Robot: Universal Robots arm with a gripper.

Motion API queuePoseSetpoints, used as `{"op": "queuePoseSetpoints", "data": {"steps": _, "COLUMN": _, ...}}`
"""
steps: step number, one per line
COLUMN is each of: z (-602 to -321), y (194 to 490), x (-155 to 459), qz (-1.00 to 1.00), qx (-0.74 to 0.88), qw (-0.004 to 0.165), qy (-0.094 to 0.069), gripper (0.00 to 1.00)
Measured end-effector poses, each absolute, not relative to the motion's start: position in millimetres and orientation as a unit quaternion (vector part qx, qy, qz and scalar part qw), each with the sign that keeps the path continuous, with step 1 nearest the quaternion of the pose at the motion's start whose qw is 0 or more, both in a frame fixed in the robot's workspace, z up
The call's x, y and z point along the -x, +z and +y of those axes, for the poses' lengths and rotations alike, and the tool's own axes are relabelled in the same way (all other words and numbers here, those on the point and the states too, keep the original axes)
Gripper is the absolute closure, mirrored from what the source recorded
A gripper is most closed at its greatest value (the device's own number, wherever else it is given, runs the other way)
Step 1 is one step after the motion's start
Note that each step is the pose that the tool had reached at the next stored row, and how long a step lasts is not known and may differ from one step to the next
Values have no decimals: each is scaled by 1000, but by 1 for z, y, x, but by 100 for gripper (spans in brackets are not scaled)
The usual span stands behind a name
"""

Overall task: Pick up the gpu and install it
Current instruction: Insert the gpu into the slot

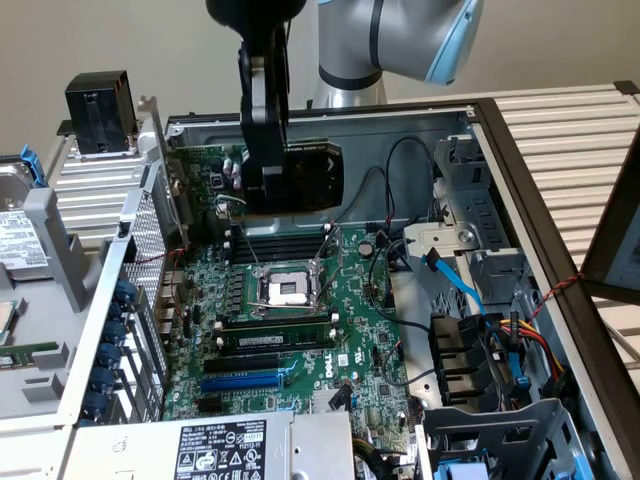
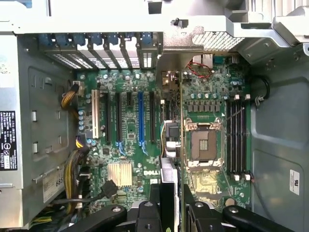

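The gpu [image 1: 315,178] is held pinched in the gripper [image 1: 262,192], hung above the motherboard [image 1: 370,330]; the carry step is judged in hand. Careful edge-to-slot alignment is called for, though the target slot can't be told.

This looks to me like a robotics lab's computer-assembly bench: an opened desktop case [image 1: 400,125] with its motherboard [image 1: 360,340] bare at centre, a loose hard drive [image 1: 15,235] at nine o'clock, the robot arm [image 1: 400,40] at twelve, slatted tabletop [image 1: 570,130] at two.
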State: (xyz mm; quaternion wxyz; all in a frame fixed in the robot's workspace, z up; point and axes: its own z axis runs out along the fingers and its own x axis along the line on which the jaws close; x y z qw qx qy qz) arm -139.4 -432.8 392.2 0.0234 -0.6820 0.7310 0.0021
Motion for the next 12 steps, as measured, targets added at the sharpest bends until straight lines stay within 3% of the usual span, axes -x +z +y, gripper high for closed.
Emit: {"op": "queuePoseSetpoints", "data": {"steps": 12, "z": -427, "y": 385, "x": 144, "qz": 728, "qx": 686, "qw": 23, "qy": -3, "gripper": 73}}
